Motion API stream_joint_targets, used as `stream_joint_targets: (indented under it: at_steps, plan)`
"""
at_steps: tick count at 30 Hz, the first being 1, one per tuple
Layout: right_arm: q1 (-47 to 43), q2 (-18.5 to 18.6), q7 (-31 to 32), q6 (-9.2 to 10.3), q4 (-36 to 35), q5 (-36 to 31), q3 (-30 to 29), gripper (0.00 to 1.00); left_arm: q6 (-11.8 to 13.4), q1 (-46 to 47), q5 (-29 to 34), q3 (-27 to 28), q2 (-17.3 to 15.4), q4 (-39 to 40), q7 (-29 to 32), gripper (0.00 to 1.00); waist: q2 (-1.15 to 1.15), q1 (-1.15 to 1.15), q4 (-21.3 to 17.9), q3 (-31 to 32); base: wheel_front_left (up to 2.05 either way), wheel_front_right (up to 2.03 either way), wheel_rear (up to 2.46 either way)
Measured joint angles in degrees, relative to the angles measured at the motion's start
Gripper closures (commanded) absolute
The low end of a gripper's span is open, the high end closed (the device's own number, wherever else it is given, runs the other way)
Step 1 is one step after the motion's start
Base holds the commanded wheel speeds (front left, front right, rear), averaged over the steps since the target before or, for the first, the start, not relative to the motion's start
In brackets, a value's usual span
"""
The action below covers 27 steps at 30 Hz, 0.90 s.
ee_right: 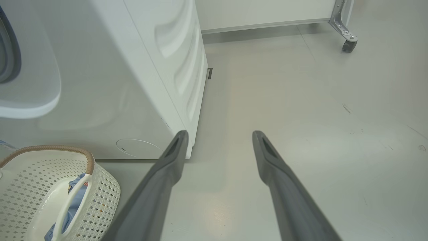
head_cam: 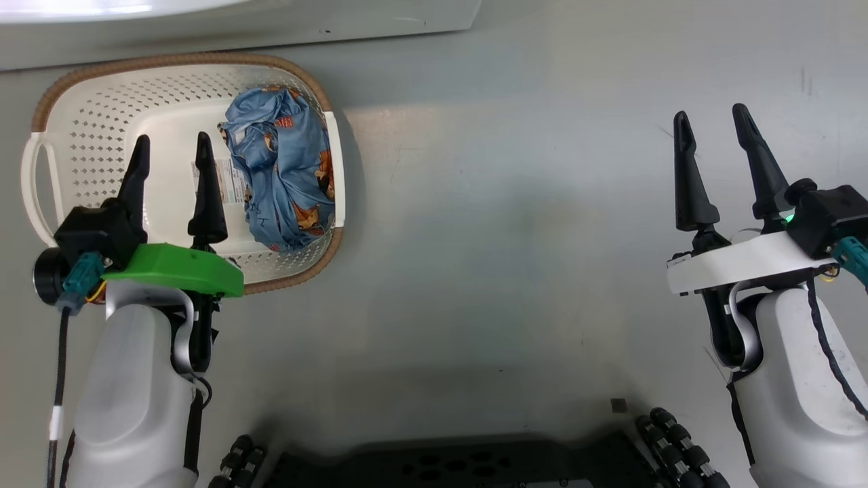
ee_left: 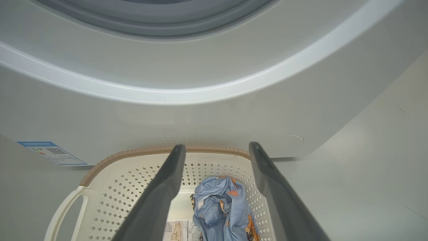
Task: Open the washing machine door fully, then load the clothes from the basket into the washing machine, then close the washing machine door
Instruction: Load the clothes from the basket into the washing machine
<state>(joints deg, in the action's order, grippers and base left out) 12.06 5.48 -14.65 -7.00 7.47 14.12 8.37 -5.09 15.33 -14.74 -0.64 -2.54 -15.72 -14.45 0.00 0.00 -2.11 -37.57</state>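
The cream-white basket (head_cam: 95, 115) stands on the floor against the front of the white washing machine (head_cam: 237, 27). In its right half lies a bundle of light blue clothes (head_cam: 278, 169) with orange-brown prints. My left gripper (head_cam: 173, 146) hovers open over the basket's middle, just left of the clothes, with nothing between its fingers. In the left wrist view the left gripper (ee_left: 216, 147) points at the basket's far rim (ee_left: 133, 152), the clothes (ee_left: 220, 204) and the washing machine (ee_left: 200, 117). My right gripper (head_cam: 711, 118) is open over bare floor far to the right. The washing machine door is partly in view.
The washing machine's corner (ee_right: 187, 110) and round service flap (ee_right: 137, 147) stand beside the basket (ee_right: 90, 160). A caster wheel (ee_right: 349, 45) of a frame stands far back on the grey floor. My dark base (head_cam: 461, 464) lies at the bottom edge.
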Motion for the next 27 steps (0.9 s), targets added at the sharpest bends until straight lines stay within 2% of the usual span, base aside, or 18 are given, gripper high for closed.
stream_joint_targets:
  at_steps: [8,16,27]
  plan:
    - [2.2,0.0,0.0,0.0,-1.1,-0.2,0.0,0.0,-0.4,6.3,-0.8,-0.9,0.1,-5.1,0.1,0.0,0.0,0.0,-0.2,-6.3,0.0,0.0,0.0]
    - [4.2,0.0,0.0,0.0,-1.9,-0.6,0.0,0.0,-1.0,12.2,-1.1,-1.2,-0.7,-11.5,2.7,0.0,0.0,0.01,-0.6,-11.9,0.0,0.0,0.0]
    - [5.1,-0.1,0.0,0.0,-2.7,-0.7,-0.6,0.0,-1.5,19.4,-4.2,-1.1,-1.2,-18.1,5.4,0.0,0.0,0.01,-1.5,-17.2,0.0,0.0,0.0]
